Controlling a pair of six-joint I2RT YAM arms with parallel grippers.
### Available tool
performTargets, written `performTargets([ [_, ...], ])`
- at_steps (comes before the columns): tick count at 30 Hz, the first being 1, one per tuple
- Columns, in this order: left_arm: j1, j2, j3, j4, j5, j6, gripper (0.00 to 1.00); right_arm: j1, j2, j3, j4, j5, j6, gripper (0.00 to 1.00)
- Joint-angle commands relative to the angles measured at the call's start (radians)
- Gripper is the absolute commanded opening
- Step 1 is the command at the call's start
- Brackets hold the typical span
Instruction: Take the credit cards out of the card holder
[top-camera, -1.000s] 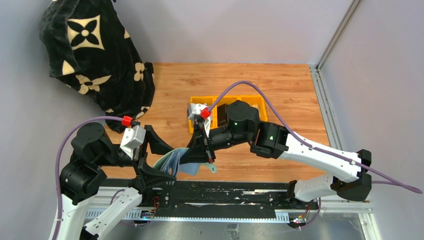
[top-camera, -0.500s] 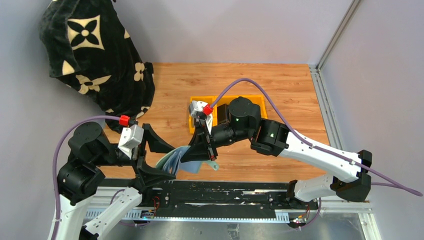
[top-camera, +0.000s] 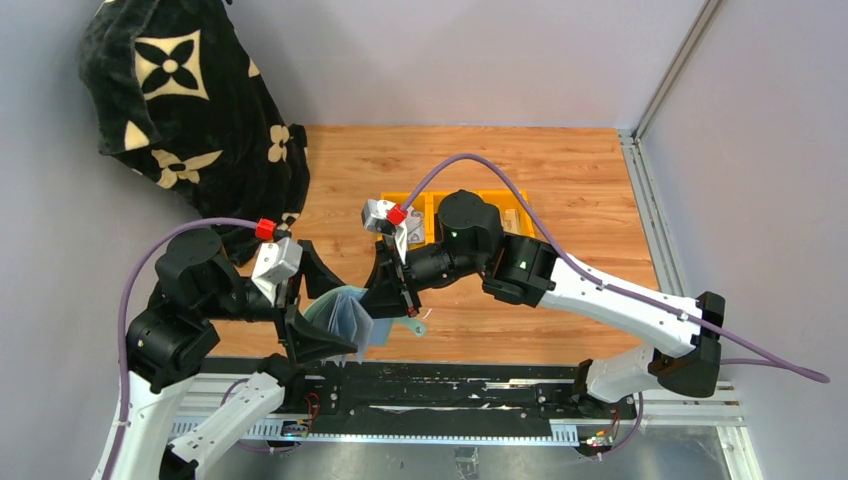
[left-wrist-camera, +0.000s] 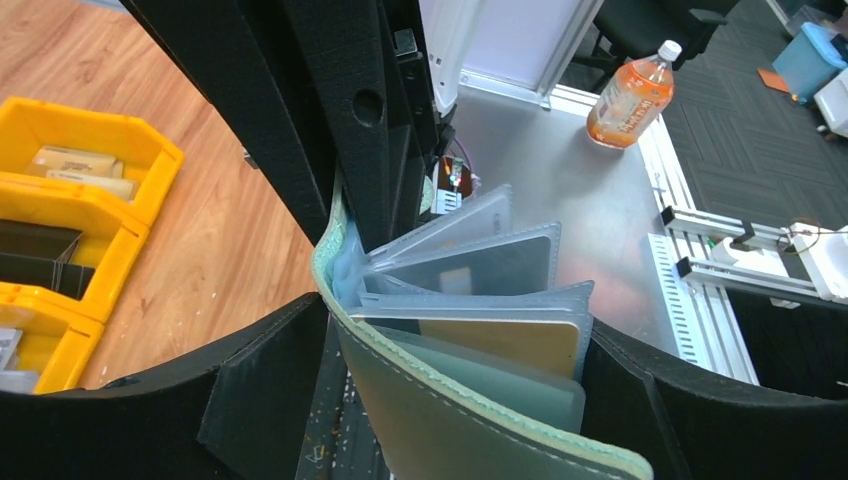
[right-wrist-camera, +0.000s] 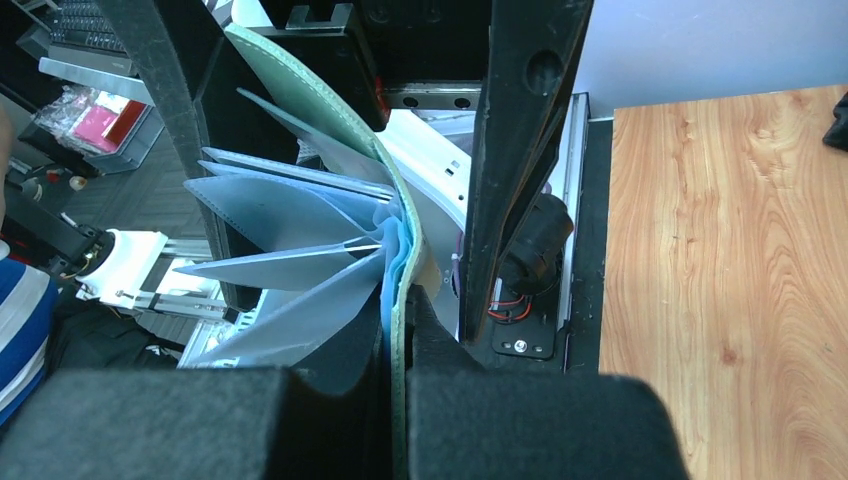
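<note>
The sage-green card holder (top-camera: 350, 312) hangs open in the air over the table's near edge, its grey-blue pockets fanned out. My right gripper (top-camera: 380, 303) is shut on its green cover, pinched between the pads in the right wrist view (right-wrist-camera: 400, 400). My left gripper (top-camera: 338, 322) is open wide, one finger on each side of the holder. In the left wrist view the cover (left-wrist-camera: 440, 420) and pockets sit between my left gripper's (left-wrist-camera: 460, 320) fingers. A tan credit card (left-wrist-camera: 500, 345) rests in one pocket; a paler card (left-wrist-camera: 458, 280) shows in another.
Yellow bins (top-camera: 505, 205) stand behind the right arm and show in the left wrist view (left-wrist-camera: 70, 190). A black blanket with cream flowers (top-camera: 190, 120) is heaped at the far left. The black rail (top-camera: 440, 385) runs along the near edge.
Both grippers and the card holder have stayed almost in place. The holder now stands more upright between the left fingers.
</note>
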Motion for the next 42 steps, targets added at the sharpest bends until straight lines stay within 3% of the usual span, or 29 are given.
performTargets([
  [1,0.004,0.003,0.017,0.013,-0.021,0.012,0.85,-0.001,-0.002,0.038,0.042,-0.050,0.014,0.00],
  [11,0.004,-0.029,0.053,-0.036,-0.134,0.095,0.82,-0.012,-0.039,0.014,0.018,-0.041,0.000,0.00],
  [23,0.004,-0.034,0.100,-0.114,-0.205,0.155,0.66,-0.039,-0.117,-0.037,-0.002,-0.032,-0.018,0.00],
  [34,0.004,-0.030,0.131,-0.123,-0.230,0.142,0.32,-0.047,-0.140,-0.030,-0.054,-0.040,-0.057,0.00],
  [39,0.004,-0.032,0.120,-0.127,-0.220,0.134,0.35,-0.050,-0.145,-0.026,-0.060,-0.048,-0.061,0.00],
  [42,0.004,-0.020,0.121,-0.127,-0.205,0.130,0.48,-0.050,-0.142,-0.026,-0.060,-0.055,-0.060,0.00],
])
